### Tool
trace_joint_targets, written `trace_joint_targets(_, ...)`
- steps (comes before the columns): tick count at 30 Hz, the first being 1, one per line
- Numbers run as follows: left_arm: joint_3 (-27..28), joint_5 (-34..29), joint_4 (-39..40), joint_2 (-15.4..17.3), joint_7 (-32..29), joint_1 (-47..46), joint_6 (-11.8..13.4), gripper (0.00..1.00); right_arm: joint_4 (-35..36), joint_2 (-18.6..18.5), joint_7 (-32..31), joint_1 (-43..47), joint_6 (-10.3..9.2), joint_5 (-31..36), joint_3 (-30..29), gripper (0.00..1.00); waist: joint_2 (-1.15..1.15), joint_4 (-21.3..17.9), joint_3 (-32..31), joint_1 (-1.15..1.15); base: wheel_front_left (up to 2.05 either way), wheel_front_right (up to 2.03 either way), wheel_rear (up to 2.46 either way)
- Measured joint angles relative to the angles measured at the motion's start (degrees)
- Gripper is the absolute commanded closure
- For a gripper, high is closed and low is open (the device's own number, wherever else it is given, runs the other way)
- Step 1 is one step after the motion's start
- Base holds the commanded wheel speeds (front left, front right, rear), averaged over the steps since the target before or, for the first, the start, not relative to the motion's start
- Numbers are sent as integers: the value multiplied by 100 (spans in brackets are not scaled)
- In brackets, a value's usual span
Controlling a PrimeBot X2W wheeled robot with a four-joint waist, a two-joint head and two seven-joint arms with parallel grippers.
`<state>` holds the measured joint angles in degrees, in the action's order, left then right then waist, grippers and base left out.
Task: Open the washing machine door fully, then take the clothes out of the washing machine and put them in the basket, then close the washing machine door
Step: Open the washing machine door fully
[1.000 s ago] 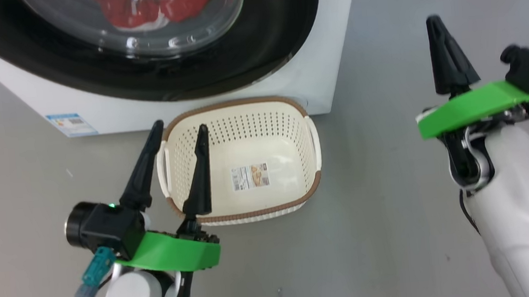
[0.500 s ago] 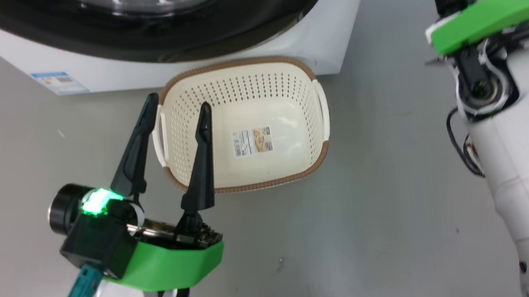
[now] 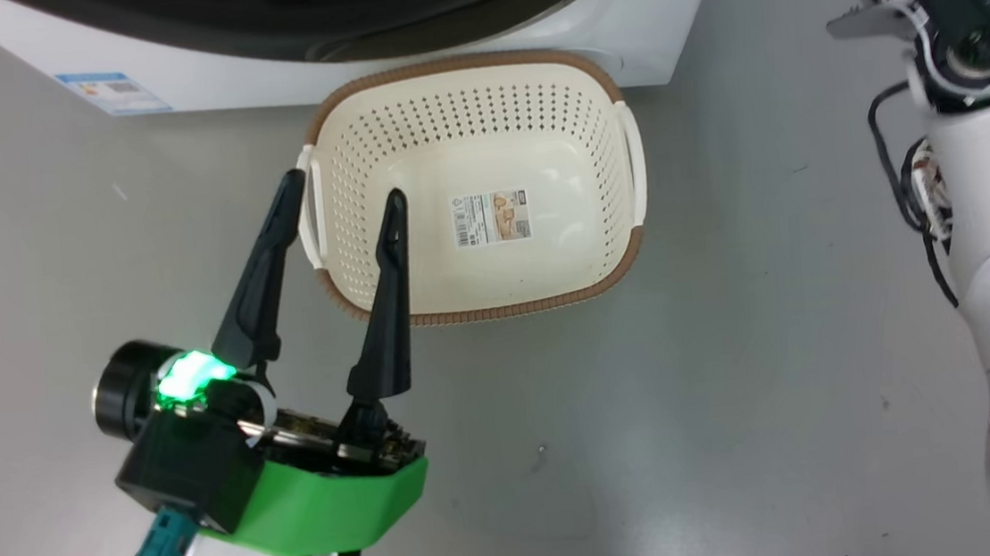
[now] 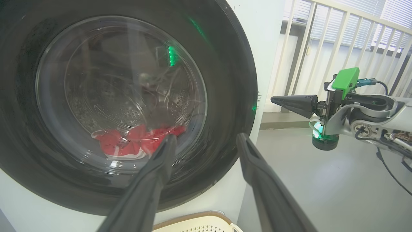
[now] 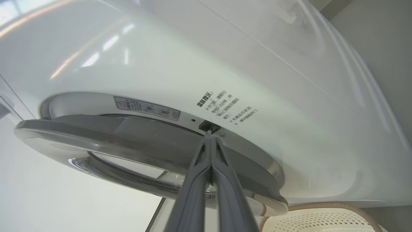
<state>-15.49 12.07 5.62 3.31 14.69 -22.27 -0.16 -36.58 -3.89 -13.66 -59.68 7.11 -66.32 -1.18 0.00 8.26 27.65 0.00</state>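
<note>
step: door-opening, I reckon, since the bright red soft clothes sat at 6 o'clock behind the glass
right gripper: fingers pressed together, tips at the latch edge of the round, glossy black-rimmed glass door
left gripper: spread wide, empty, over the 9 o'clock rim of the cream perforated plastic basket
door: on the big white washing machine, latch edge at 3 o'clock in the left wrist view; shut or barely cracked, couldn't tell
basket: just in front of the machine, open side up, long axis 9-to-3
next: probably pry that edge and swing it wide

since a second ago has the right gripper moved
yes: judged against the basket, the right gripper went forward toward the washing machine
</note>
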Motion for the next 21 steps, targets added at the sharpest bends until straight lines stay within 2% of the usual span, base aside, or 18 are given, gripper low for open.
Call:
trace_joint_targets(6,-97,-1,58,-1,0,-2,21,0,31,-3,-557,-264,0,-198,-135,100,0,105,138,0,0,0,0)
trace_joint_targets(21,-220,0,101,-30,1,-26,66,0,8,-21,-1147,-888,0,-163,-348,100,0,462,487,0,0,0,0)
